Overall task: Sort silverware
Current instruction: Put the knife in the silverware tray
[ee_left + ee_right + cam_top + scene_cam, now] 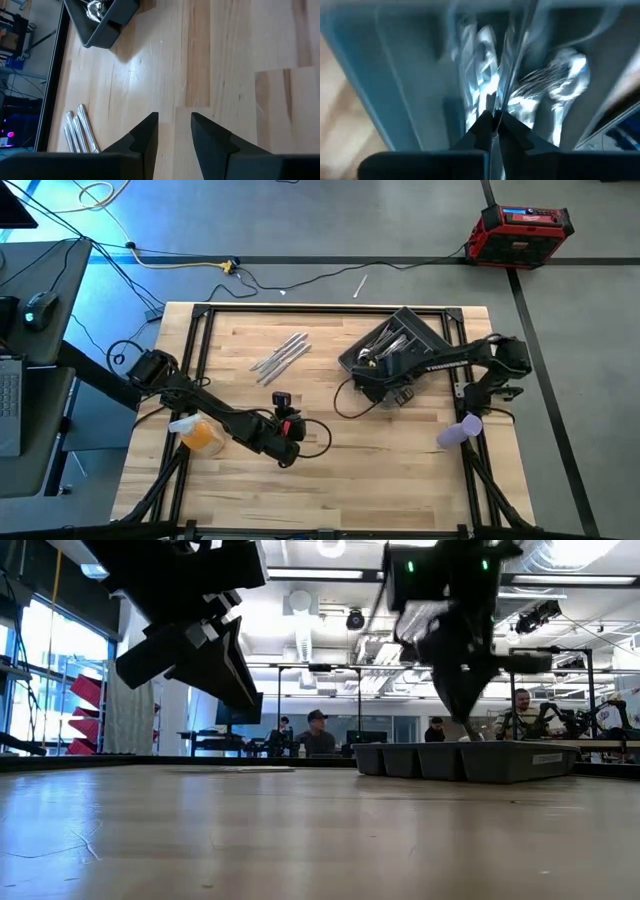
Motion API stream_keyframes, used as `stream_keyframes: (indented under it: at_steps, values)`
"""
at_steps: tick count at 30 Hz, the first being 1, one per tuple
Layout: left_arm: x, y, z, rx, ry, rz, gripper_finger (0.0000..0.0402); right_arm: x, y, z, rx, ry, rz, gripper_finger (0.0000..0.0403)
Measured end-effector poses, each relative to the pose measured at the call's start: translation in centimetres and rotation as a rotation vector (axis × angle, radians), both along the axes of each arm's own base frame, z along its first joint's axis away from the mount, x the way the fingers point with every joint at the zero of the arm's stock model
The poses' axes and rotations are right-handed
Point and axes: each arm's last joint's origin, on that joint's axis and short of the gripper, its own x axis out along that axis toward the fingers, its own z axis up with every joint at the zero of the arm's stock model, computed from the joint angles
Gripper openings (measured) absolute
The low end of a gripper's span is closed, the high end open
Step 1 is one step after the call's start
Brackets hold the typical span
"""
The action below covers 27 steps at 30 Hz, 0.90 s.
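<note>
Over the far right part of the tabletop [330, 480] you have the right claw [494, 120] lowered into the dark grey tray [432, 340]. Its fingers are pinched fully together on a thin silver piece [512, 65] that runs up from the tips. Your right wrist view alone shows this grip, along with the sorted silverware [480, 75] lying in the compartments just below the claw; what kind of piece is held you cannot tell from it. From above, the right arm covers only the near part of the tray and several pieces of silverware show. At tabletop level you see the tray as a low grey wall, with the claw coming down into it from above and people seated in the room behind.

Your left claw [174, 131] sits at the near centre of the tabletop, fingers partly apart with bare wood between them, holding nothing. The loose silverware [282, 355], a small bundle of slim pieces lying side by side, rests at the far centre, left of the tray and well apart from the left claw. Your left wrist view catches these pieces [77, 132] off to one side of the fingers, not between them.
</note>
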Motion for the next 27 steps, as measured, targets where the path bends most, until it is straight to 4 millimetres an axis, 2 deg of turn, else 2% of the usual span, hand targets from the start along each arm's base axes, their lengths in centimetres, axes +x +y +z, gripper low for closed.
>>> stream_keyframes:
  at_steps: [8, 14, 19, 24, 27]
  values:
    - [0.2, -0.1, 0.0, -0.022, -0.003, -0.018, 0.0097, -2.9, -2.2, -3.8, -0.009, 0.150, 0.013, 0.0004]
    - [0.2, -0.1, 0.0, -0.026, -0.001, -0.022, 0.0097, -3.6, -2.5, -4.8, -0.051, 0.133, -0.024, 0.0038]
    - [0.2, -0.1, 0.0, -0.028, -0.003, -0.022, 0.0097, -2.9, -2.7, -3.8, -0.104, 0.096, -0.071, 0.0086]
    - [0.2, -0.1, 0.0, -0.026, 0.001, -0.021, 0.0097, -2.0, -3.3, -1.3, -0.283, 0.065, -0.138, 0.0123]
    - [0.0, -0.1, 0.0, -0.027, 0.016, -0.020, 0.0097, -1.5, -3.3, 0.4, -0.268, 0.005, -0.238, 0.0129]
